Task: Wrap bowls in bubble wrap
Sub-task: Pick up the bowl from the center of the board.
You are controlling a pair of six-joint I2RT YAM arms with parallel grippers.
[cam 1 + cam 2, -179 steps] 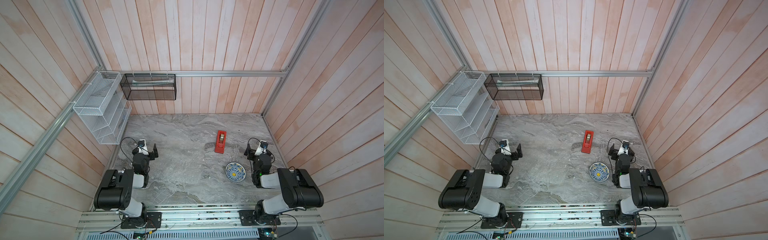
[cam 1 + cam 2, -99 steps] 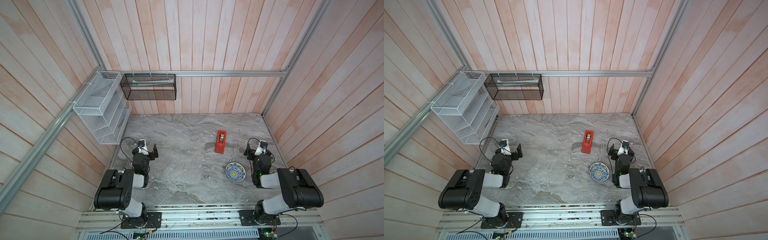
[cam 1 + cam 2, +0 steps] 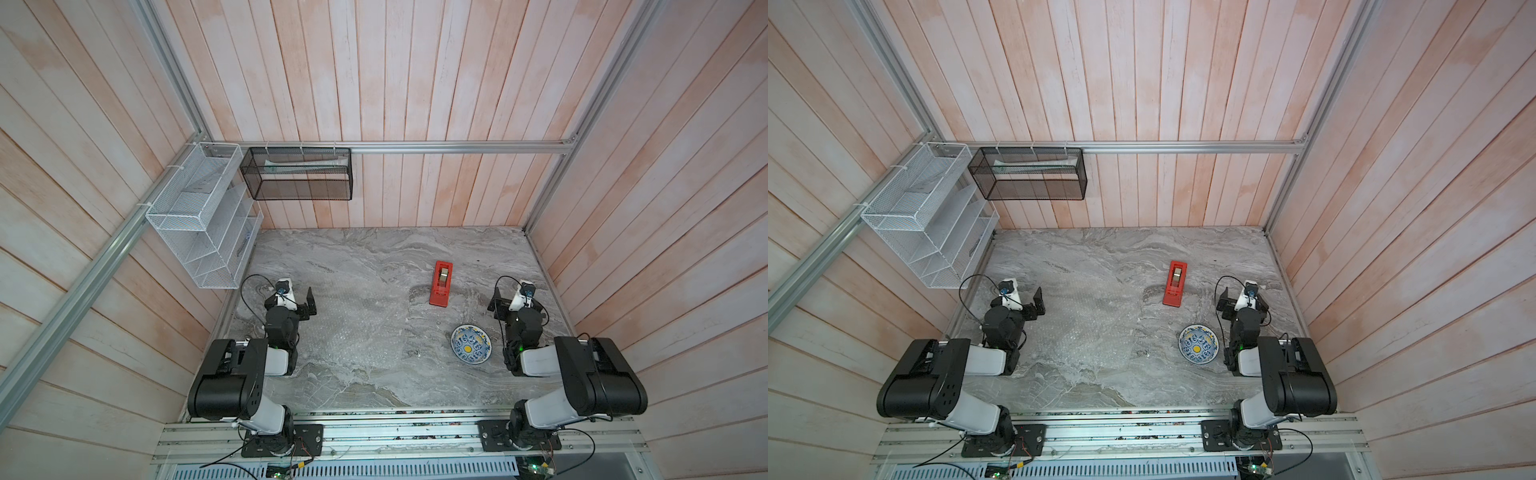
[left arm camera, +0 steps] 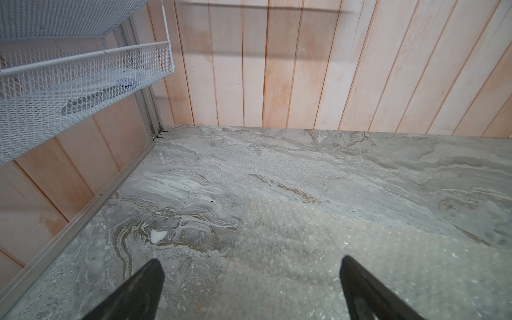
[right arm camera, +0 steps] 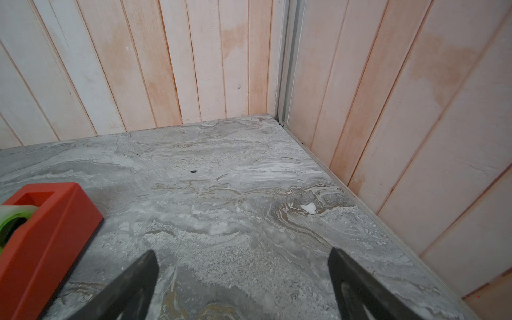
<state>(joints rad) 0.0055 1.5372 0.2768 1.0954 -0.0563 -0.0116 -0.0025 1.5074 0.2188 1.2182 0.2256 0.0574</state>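
Grey veined marble tabletop (image 3: 374,257) boxed in by pale pink wooden planks is my workspace, and both arms sit folded at its near corners, I judge to keep the middle free. My left gripper (image 4: 250,263) hovers with jaws spread wide and empty over the edge of the clear, whitish bubble wrap sheet (image 3: 353,332), which lies flat left of centre, ready to receive something. My right gripper (image 5: 241,253) is likewise spread and empty. The small round ceramic bowl, white with blue flowers and a yellow centre (image 3: 471,345), rests on bare marble just beside the right arm, apart from the wrap. The red plastic tape dispenser (image 3: 441,283) stands beyond it. In both top views the wrap nearly vanishes against the marble, while the left wrist view shows its bubbles and border plainly; the right wrist view misses the bowl and catches only the dispenser's end
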